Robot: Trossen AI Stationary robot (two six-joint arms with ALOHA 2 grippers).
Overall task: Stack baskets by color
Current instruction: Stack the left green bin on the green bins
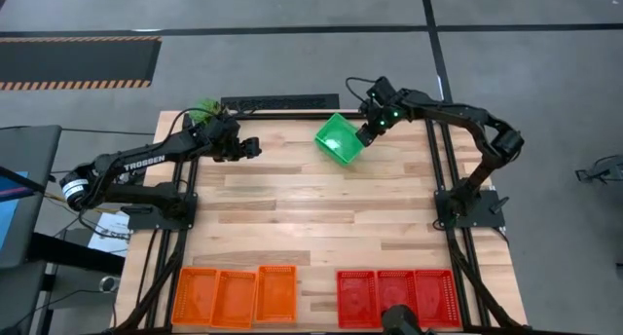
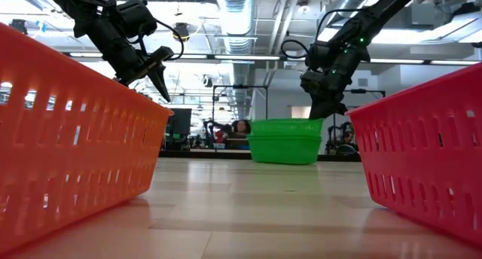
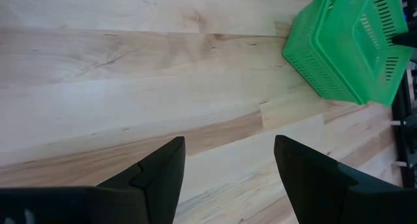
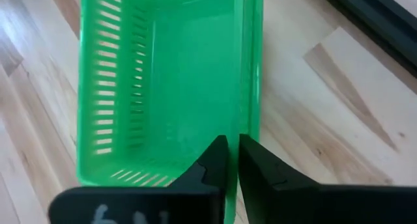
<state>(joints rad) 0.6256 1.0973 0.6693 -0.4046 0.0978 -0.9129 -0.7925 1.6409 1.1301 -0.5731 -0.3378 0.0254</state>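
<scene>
Green baskets sit nested in a stack at the far middle of the table, their bottom on the wood; the low view shows the stack level. My right gripper slants down onto the stack's right side, its fingers nearly together astride a wall. My left gripper hangs open above bare wood at the far left, well apart from the stack. Three orange baskets stand side by side at the near left. Three red baskets stand at the near right. My right gripper has the top green basket's side wall between its two fingers, close to a corner, one finger inside the basket and one outside. The fingers come slanting down from the table's far right. The basket stays level in the stack on the table.
A green plant stands past the table's far left corner, behind my left arm. Black frame rails run along the table's sides. Bare wood lies between the green stack and the two near rows.
</scene>
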